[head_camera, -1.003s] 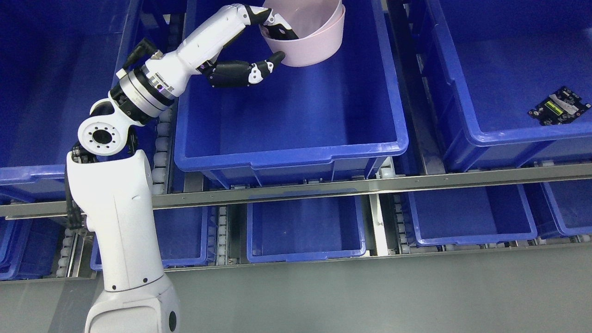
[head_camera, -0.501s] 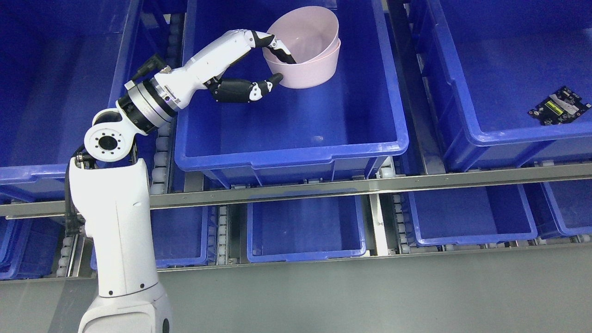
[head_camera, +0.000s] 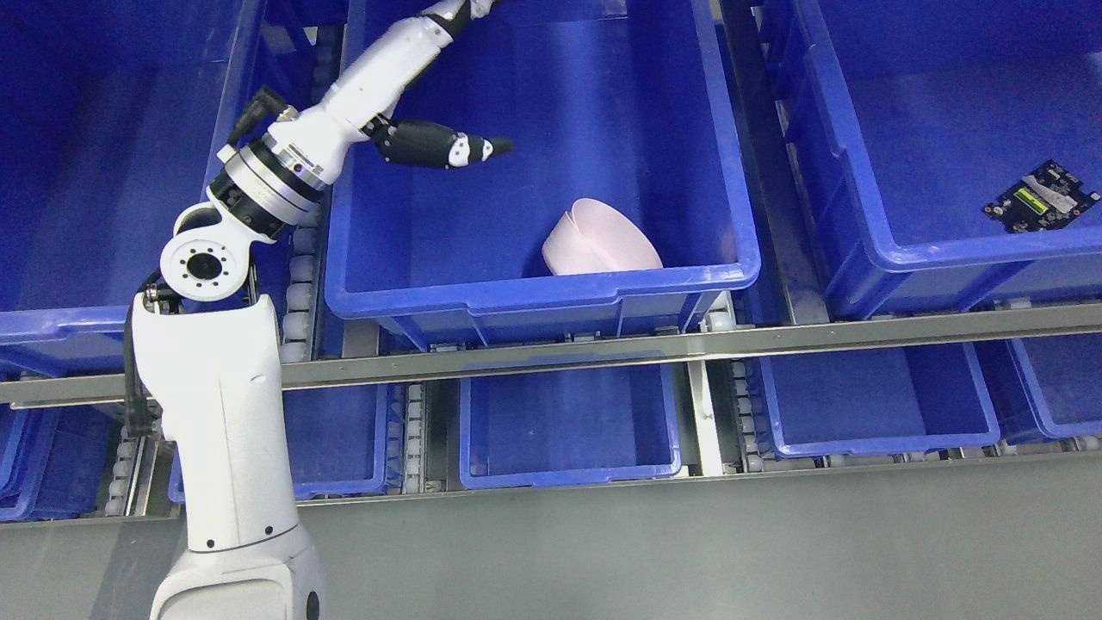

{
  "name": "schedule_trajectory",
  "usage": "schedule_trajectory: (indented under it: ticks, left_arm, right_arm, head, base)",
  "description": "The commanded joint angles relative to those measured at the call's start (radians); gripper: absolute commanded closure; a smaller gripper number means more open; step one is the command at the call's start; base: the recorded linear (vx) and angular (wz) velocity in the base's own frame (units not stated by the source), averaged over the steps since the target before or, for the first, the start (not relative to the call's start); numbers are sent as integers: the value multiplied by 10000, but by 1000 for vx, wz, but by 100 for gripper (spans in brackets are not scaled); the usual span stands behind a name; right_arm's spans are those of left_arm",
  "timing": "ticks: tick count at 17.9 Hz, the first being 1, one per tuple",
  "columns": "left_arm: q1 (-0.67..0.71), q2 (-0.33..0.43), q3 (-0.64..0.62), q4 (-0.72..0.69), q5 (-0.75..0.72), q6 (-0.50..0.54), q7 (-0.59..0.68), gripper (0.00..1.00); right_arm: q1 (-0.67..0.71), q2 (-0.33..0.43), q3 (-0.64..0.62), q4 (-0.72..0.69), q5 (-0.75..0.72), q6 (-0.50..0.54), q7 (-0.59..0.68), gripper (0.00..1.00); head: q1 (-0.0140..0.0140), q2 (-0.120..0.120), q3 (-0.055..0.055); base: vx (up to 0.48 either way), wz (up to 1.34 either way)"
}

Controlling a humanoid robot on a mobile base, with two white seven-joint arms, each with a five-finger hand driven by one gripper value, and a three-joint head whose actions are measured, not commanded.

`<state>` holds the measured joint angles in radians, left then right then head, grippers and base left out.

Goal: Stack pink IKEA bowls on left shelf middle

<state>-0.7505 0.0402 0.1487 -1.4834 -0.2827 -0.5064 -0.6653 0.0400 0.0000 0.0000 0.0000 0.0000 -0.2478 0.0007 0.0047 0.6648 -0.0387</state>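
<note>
The pink bowls (head_camera: 603, 245) lie tipped on their side on the floor of the middle blue bin (head_camera: 534, 297), against its near wall. They look nested, one in the other. My left hand (head_camera: 482, 73) is up at the far left of the same bin, well away from the bowls. Its black thumb (head_camera: 448, 146) is spread out and its fingers run past the top edge of the picture. It holds nothing. My left arm (head_camera: 215, 405) rises from the lower left. My right arm does not show.
A blue bin (head_camera: 947, 250) at the right holds a small circuit board (head_camera: 1042, 196). Another blue bin (head_camera: 86, 319) stands at the left. A metal shelf rail (head_camera: 603, 349) runs across in front. Smaller blue bins (head_camera: 568, 474) sit on the lower level.
The bowls left my left hand and dropped from the far part of the bin to its near wall, landing on their side. My left hand opened and moved only a little, empty.
</note>
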Motion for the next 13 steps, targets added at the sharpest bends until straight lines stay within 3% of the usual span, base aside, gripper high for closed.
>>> schedule_trajectory:
  ticks: [1, 3, 8, 11, 13]
  left_arm:
    - [126, -228, -166, 261, 2239, 185, 4399, 2]
    - [508, -228, -382, -13, 2382, 324, 6918, 2]
    - [2318, -228, -1210, -1485, 2703, 2206, 6853, 2]
    - [2428, -228, -1150, -2176, 2704, 3480, 6852, 4]
    - [2458, -228, -1088, -2209, 2689, 3668, 6852, 2]
  right_arm:
    - [-1, -174, -46, -175, -15, 8, -7, 0]
    - [-1, -174, -46, -175, -15, 8, -7, 0]
    - [-1, -174, -46, -175, -15, 8, -7, 0]
    - [-1, -174, -46, -175, -15, 8, -7, 0]
    - [-1, -174, -46, -175, -15, 8, -7, 0]
  head:
    - [0, 0, 0]
    - [0, 0, 0]
    - [0, 0, 0]
    - [0, 0, 0]
    - [0, 0, 0]
  base:
    - [0, 0]
    - [0, 0]
    - [0, 0]
    - [0, 0]
    - [0, 0]
